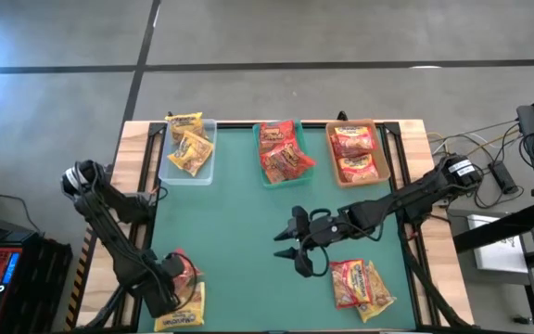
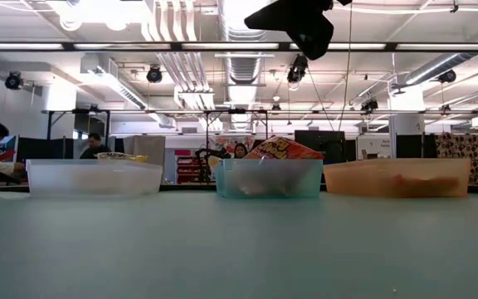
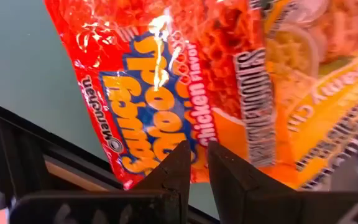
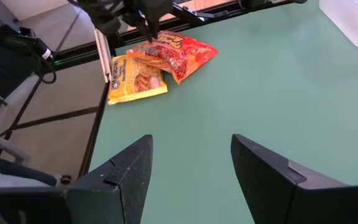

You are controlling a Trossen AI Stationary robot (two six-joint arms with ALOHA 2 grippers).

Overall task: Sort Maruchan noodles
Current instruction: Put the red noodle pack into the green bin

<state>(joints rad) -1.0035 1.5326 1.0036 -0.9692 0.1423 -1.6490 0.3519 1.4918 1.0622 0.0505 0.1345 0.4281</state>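
**Lifting the orange-red packet without dragging its neighbour**

The left gripper [image 3: 197, 149] is found far from the teal tray [image 2: 268, 178], down at the desk [image 1: 239, 213] corner on the left arm's side. Its fingers are nearly together and look pinched on the edge of the orange-red packet [image 3: 148, 93]. This packet lies partly on top of a yellow packet [image 4: 135, 78].

Only a thin bit of the crinkly wrapper seems to be held. So the packet should be lifted slowly and straight up. If it is pulled sideways, the yellow packet under it could be dragged along or pushed off the desk edge. The pinch should be kept tight, because shiny plastic can slip out.

Once the packet hangs free, it should be carried high across the desk, above the tray walls. Three trays are lined up at the far edge: a clear tray [image 2: 94, 178] to the left of the teal tray, and a tan tray [image 2: 397, 178] to its right. Packets are already lying in all three. The colour should be matched before anything is let go. From here the prints are too small for the right tray to be told for sure.

The right gripper [image 4: 191, 140] is held over the bare desk, nearer than the teal tray. Its fingers are apart and nothing is between them. More packets [image 1: 360, 283] are waiting just beside it.
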